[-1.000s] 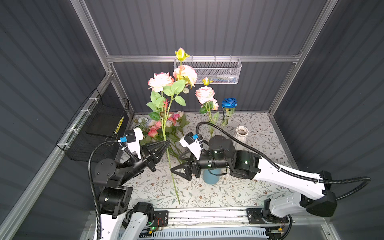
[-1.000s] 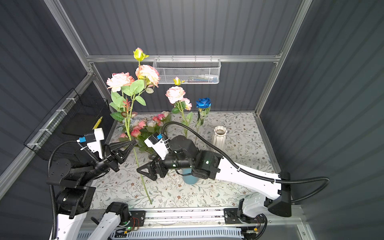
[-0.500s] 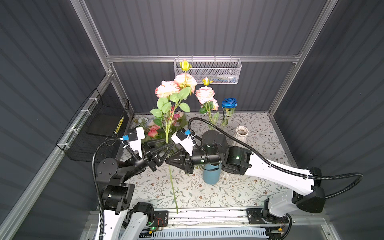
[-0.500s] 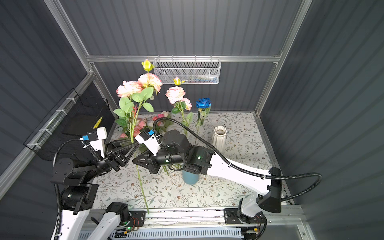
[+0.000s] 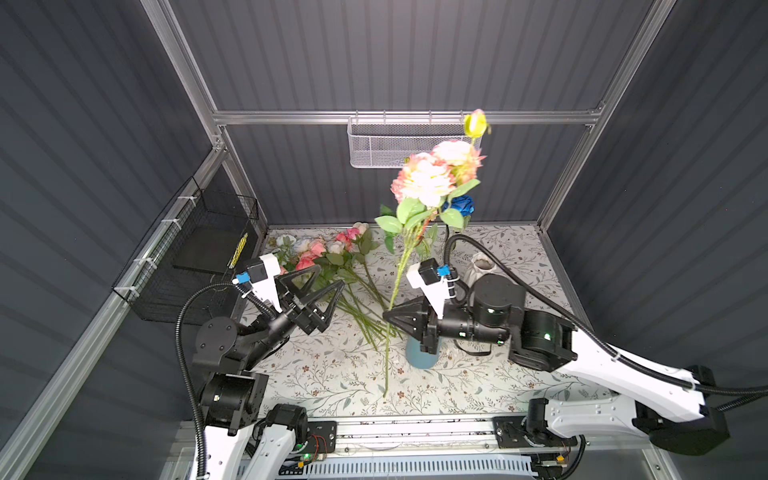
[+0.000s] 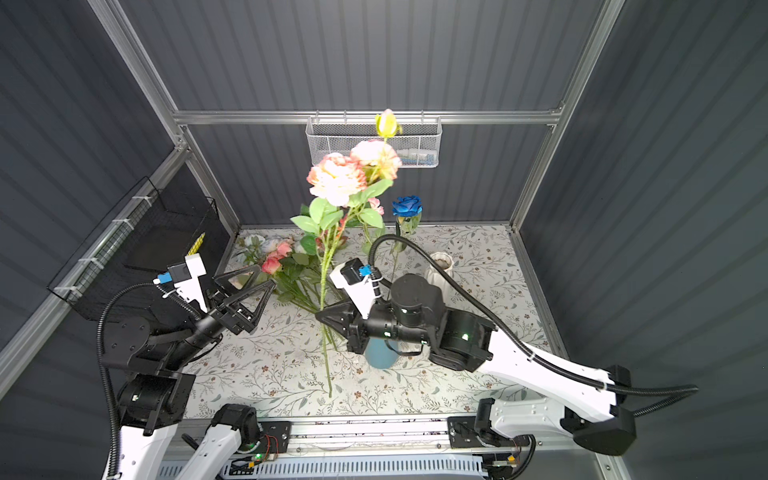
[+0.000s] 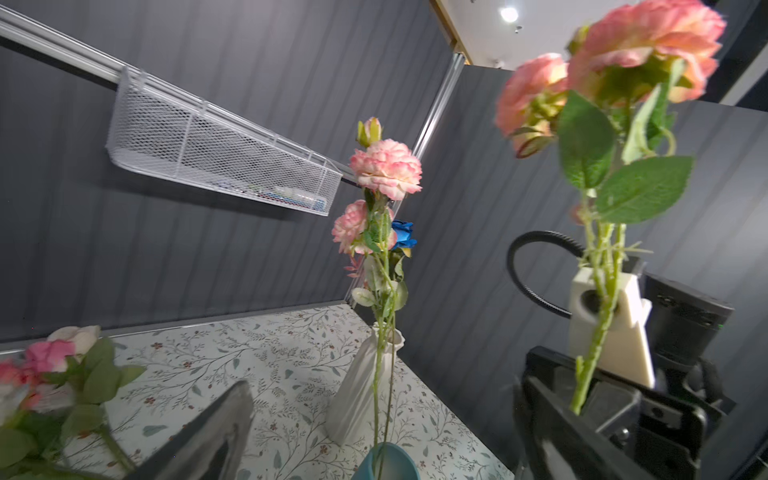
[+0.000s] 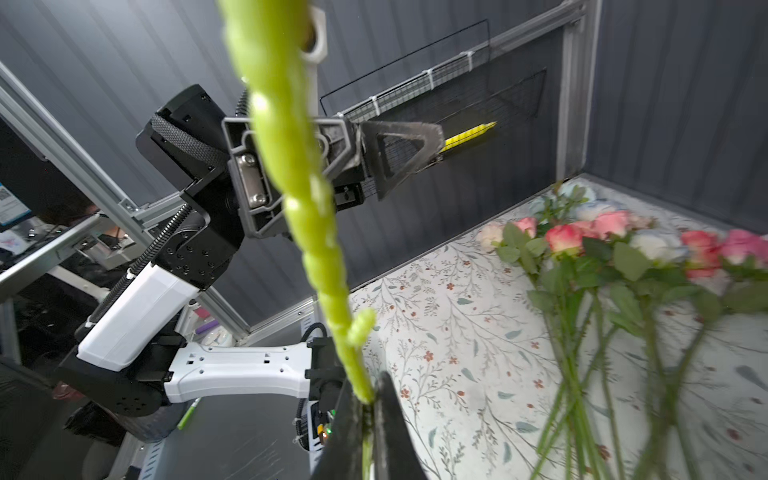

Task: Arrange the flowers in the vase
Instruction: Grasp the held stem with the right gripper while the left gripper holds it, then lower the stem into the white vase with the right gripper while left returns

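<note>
Clamping a leafy stem (image 5: 400, 268) with 2 pink-cream blooms (image 5: 420, 183), right pincer (image 5: 387, 318); left pincer (image 5: 330, 276) apart.

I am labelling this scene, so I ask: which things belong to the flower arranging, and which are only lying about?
Job: pink peony stem, held in the shut right gripper; pile of loose roses; blue vase; deep blue rose standing in it.
Idle: white ribbed vase; white mesh basket, hung at the back; black wire basket, hung at the left.
</note>
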Available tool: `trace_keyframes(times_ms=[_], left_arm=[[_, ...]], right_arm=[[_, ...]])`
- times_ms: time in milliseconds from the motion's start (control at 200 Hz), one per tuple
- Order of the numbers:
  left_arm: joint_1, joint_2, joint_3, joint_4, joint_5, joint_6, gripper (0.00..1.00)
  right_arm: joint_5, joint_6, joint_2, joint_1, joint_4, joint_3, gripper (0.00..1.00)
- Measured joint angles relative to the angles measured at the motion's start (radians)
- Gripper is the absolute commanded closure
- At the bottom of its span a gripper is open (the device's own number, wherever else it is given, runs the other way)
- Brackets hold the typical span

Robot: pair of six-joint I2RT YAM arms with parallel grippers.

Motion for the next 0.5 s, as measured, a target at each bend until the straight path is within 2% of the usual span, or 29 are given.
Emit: trace_keyframes(times_ms=[250,500], left_arm=[[0.000,-0.001,-0.053,-0.053,-0.140,0.017,0.00],[0.000,0.031,-0.089,-0.094,-0.212,0.023,0.00]], right_arm=[[0.251,-0.098,-0.212,0.000,-0.061,-0.035,1.00],[0.462,-0.217,-0.256,-0.014,-0.050,-0.035,1.00]])
